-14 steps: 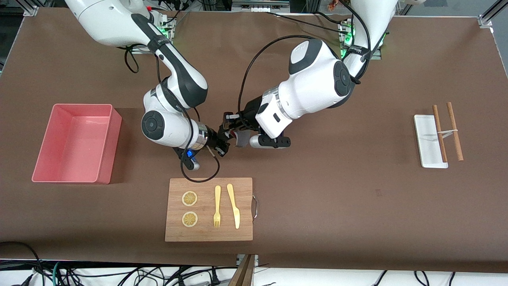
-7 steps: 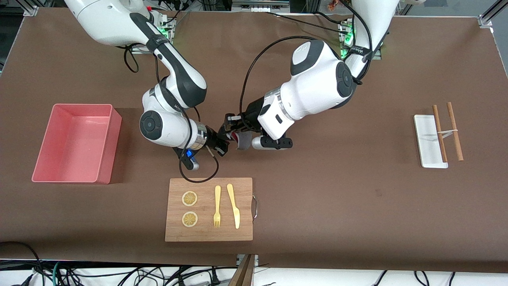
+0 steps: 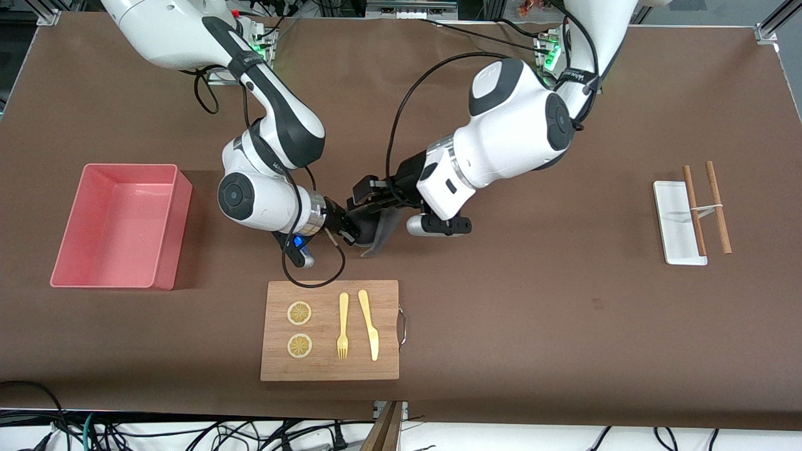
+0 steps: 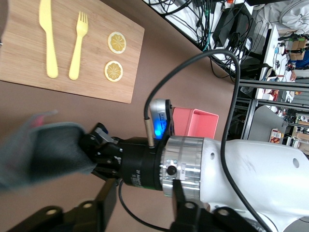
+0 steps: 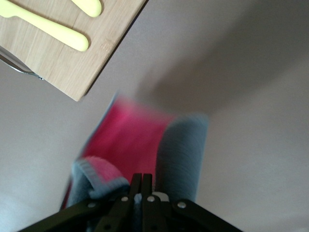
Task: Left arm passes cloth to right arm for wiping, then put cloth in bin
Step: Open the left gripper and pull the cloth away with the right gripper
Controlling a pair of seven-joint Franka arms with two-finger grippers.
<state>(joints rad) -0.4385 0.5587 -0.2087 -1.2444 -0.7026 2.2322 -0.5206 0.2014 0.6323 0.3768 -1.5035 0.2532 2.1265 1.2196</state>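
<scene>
Handover zone, mid-table, just farther from the front camera than the wooden cutting board (image 3: 330, 330): the cloth (image 3: 374, 228) hangs in the air as a soft, limp fold, dark grey on one face and w/ a pink-red face visible in the right wrist view, ribbed grey edge. Right gripper (image 3: 348, 230) has its slim black fingers pressed together, pinching cloth at its upper edge; confirmed in right wrist view, where fabric droops from the fingertips over bare brown table covering. Left gripper (image 3: 368, 195) is just beside the cloth, above it; its fingers appear parted and off the fabric, though grip state can't be told for certain from these views. The bin (image 3: 120, 225), a pink rectangular plastic tub w/ upright smooth walls, sits at right arm's end of table, well apart from cloth. Board is flat bamboo w/ metal handle; carries a yellow plastic fork (image 3: 342, 326), a knife (image 3: 369, 324) and two lemon slices (image 3: 299, 329).
</scene>
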